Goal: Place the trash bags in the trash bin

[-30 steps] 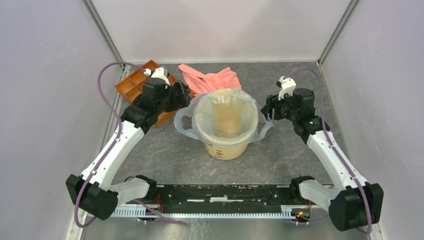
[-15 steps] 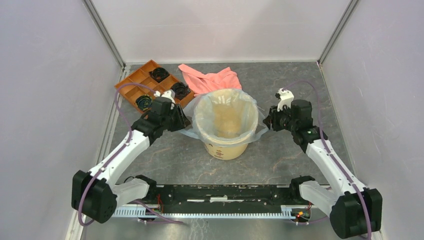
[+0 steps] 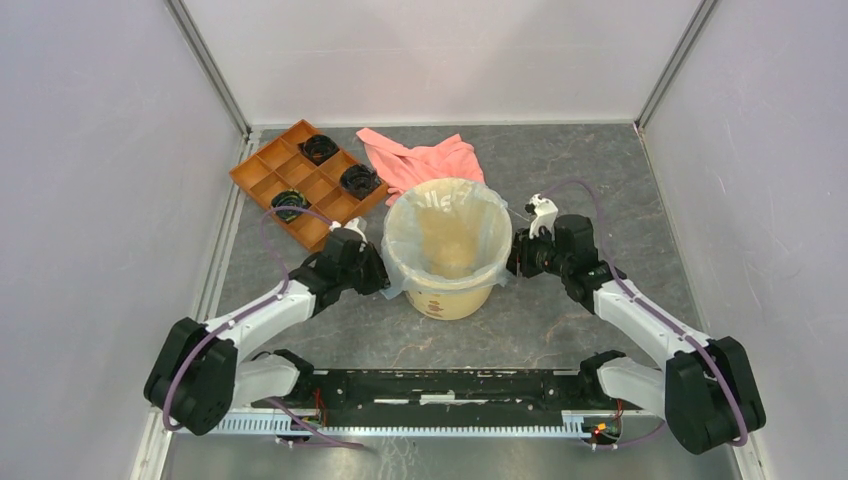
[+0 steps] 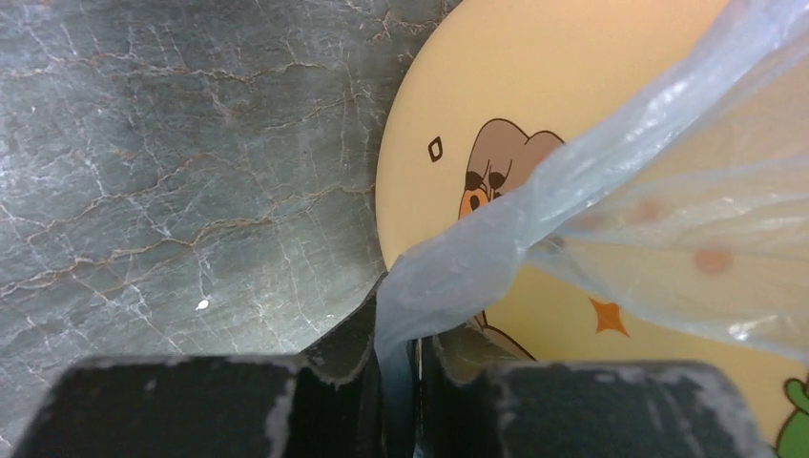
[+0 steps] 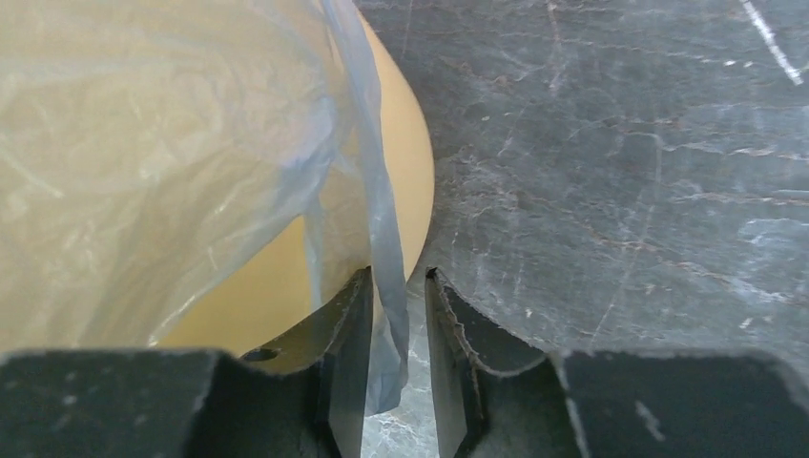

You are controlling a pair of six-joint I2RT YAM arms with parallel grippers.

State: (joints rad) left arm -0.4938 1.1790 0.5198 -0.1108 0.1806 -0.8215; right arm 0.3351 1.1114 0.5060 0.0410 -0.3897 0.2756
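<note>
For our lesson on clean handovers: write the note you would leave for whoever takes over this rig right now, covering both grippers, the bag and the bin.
Left gripper: shut on a twisted strand of the trash bag, low beside the trash bin.
Right gripper: fingers slightly apart, a bag strand hanging loose between them; it does not look clamped.
Done: the bag lines the upright bin, its edge folded over the rim.
Left: release the left strand, back both arms away, and check that the film sits evenly.
</note>
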